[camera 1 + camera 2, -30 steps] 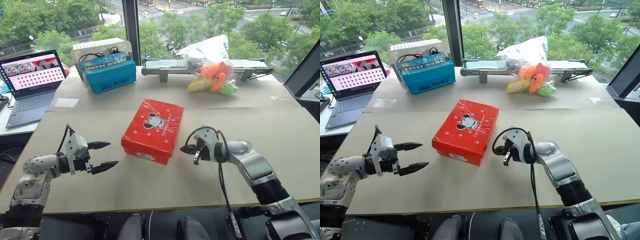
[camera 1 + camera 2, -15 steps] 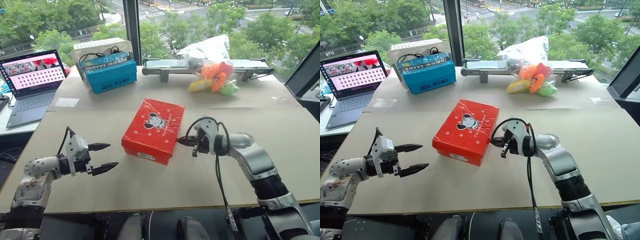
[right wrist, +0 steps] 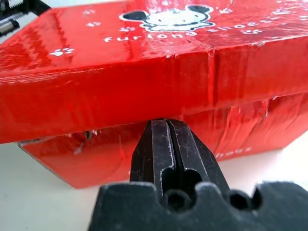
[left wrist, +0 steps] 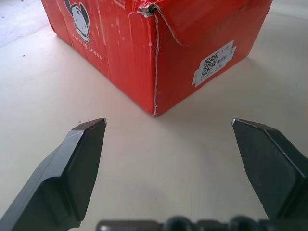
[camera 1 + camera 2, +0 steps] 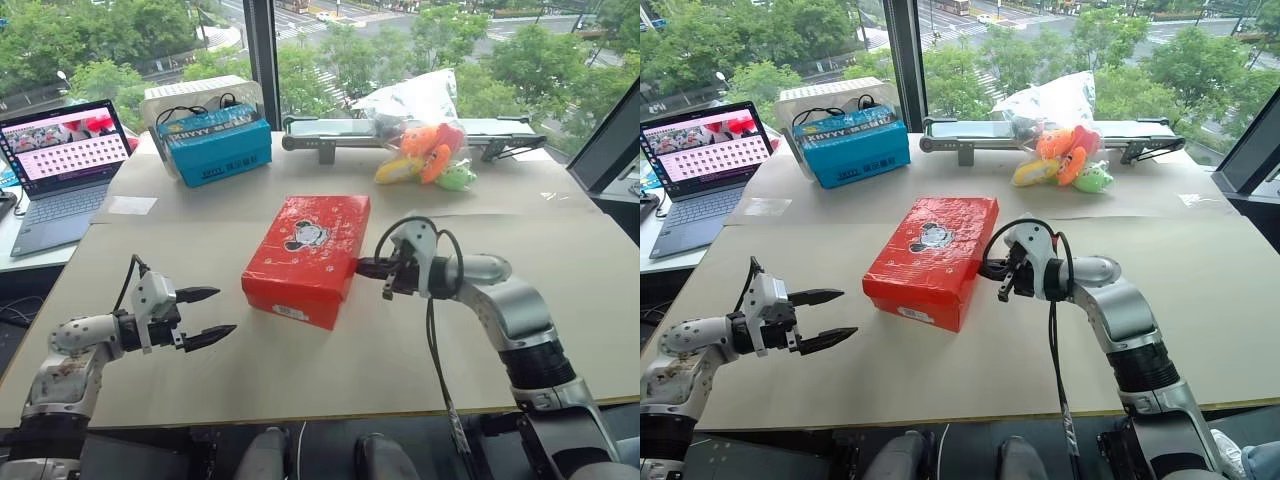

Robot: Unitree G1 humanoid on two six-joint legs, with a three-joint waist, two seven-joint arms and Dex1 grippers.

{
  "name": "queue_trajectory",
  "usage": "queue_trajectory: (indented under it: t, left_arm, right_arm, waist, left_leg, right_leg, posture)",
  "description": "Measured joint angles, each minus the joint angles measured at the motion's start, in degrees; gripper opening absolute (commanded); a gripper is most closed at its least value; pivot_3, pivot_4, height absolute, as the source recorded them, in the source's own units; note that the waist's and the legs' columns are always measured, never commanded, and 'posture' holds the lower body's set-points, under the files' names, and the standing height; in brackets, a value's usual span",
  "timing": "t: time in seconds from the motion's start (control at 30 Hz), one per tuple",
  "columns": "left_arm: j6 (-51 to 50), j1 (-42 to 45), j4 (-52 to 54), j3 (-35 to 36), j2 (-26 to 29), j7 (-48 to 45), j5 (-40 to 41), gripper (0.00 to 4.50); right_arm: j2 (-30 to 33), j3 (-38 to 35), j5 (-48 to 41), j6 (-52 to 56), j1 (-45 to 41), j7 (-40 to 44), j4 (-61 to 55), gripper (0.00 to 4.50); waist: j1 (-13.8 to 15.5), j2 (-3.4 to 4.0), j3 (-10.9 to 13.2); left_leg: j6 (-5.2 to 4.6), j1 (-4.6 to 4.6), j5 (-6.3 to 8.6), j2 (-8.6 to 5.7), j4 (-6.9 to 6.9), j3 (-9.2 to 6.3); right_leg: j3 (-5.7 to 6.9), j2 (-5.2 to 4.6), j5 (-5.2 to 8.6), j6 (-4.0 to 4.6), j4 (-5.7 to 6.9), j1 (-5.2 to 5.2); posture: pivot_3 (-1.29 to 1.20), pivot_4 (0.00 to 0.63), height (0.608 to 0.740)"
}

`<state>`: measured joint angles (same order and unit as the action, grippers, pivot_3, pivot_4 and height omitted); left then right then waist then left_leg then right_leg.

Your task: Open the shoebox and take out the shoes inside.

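Note:
The red shoebox with a cartoon mouse on its lid lies in the middle of the table. Its lid is raised a little along the right long side, leaving a dark gap above the base. My right gripper is shut, and its tips sit under that raised lid edge. My left gripper is open and hovers just above the table, off the box's near left corner, touching nothing. The shoes are hidden inside the box.
At the back of the table stand a blue box with wires, a grey rail-like device and a bag of orange-green plush toys. A laptop sits off the table's left side. The table's front edge is close to me.
My right gripper has moved up and left to the box's right side, and the lid's right edge has lifted with it. The left gripper has stayed in place.

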<state>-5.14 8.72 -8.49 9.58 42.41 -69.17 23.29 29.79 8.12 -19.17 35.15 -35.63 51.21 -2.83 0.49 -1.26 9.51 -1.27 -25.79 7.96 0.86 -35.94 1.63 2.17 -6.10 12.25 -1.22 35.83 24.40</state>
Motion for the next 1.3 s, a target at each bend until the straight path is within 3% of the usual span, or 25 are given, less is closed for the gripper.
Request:
queue_trajectory:
  t: [0.17, 0.4, 0.53, 0.73, 0.87, 1.03, 1.17, 1.3]
  left_arm:
    - [0.0, -0.1, 0.0, 0.0, -0.1, 0.2, 0.0, 4.50]
    - [0.0, -0.5, 0.5, -0.1, -0.8, 0.6, 0.0, 4.50]
    - [0.0, -0.6, 0.9, -0.1, -1.1, 1.0, 0.0, 4.50]
    - [-1.8, -4.0, 5.8, 0.9, -0.9, 1.8, 1.5, 4.50]
    - [-4.5, -11.8, 9.1, 6.1, 3.2, 1.3, 3.0, 4.50]
    - [-6.0, -17.8, 12.6, 12.2, 5.6, 1.1, 4.1, 4.50]
    - [-7.1, -17.2, 14.8, 12.0, 5.2, 2.4, 4.7, 4.50]
    - [-8.5, -13.3, 16.4, 9.8, 4.3, 3.8, 5.4, 4.50]
  right_arm:
    - [-0.1, 0.0, -1.6, 1.8, -3.7, 1.3, -0.2, 0.02]
    - [-5.7, 0.4, -3.6, 1.2, -23.9, 5.9, 5.9, 0.02]
    - [-13.9, 1.9, -3.1, -2.9, -32.4, 7.3, 14.7, 0.02]
    - [-29.4, 5.9, 4.0, -17.1, -41.1, 5.8, 39.9, 0.02]
    - [-31.7, 5.6, 6.2, -22.7, -42.2, 5.7, 49.0, 0.02]
    - [-31.8, 3.4, 6.7, -25.0, -42.4, 6.4, 51.6, 0.02]
    - [-29.5, 2.4, 6.9, -24.9, -39.6, 7.5, 48.2, 0.02]
    - [-25.9, 3.9, 7.9, -21.0, -30.9, 7.6, 37.0, 0.02]
  waist:
    - [-0.1, 0.01, 0.0]
    - [-1.1, 0.03, 0.0]
    - [-1.4, 0.03, 0.0]
    - [-2.0, 0.01, 0.0]
    - [-2.2, -0.13, 0.0]
    - [-3.3, -0.10, 0.0]
    - [-3.2, -0.10, 0.0]
    - [-2.8, -0.11, 0.0]
  left_leg:
    - [-0.02, -0.05, -0.01, 0.00, 0.00, 0.02]
    - [-0.02, -0.05, -0.01, 0.02, 0.06, 0.02]
    - [-0.28, -0.05, -0.17, 0.02, 0.09, 0.02]
    - [-0.23, -0.06, -0.14, 0.07, 0.11, 0.02]
    - [0.06, -0.46, -0.01, 0.05, 0.10, 0.03]
    - [0.08, -0.46, 0.00, 0.07, 0.26, 0.06]
    - [0.08, -0.43, -0.01, 0.10, 0.28, 0.06]
    - [0.08, -0.43, -0.03, 0.10, 0.17, 0.06]
  right_leg:
    - [-0.02, 0.00, -0.08, -0.10, 0.03, 0.09]
    - [-0.02, 0.03, -0.22, -0.12, 0.09, 0.20]
    - [-0.02, 0.09, -0.28, -0.01, 0.18, 0.25]
    - [-0.04, 0.19, -0.28, 0.04, 0.25, 0.34]
    - [-0.07, 0.13, -0.36, 0.08, 0.26, 0.78]
    - [-0.10, 0.14, -0.34, 0.13, 0.27, 0.87]
    - [-0.09, 0.20, -0.34, 0.15, 0.30, 0.85]
    - [-0.07, 0.19, -0.35, 0.14, 0.34, 0.78]
  posture:
    - [0.00, 0.150, 0.740]
    - [0.00, 0.150, 0.740]
    - [0.00, 0.150, 0.740]
    - [0.00, 0.150, 0.740]
    - [0.00, 0.150, 0.740]
    - [0.00, 0.150, 0.740]
    - [0.00, 0.150, 0.740]
    - [0.00, 0.150, 0.740]
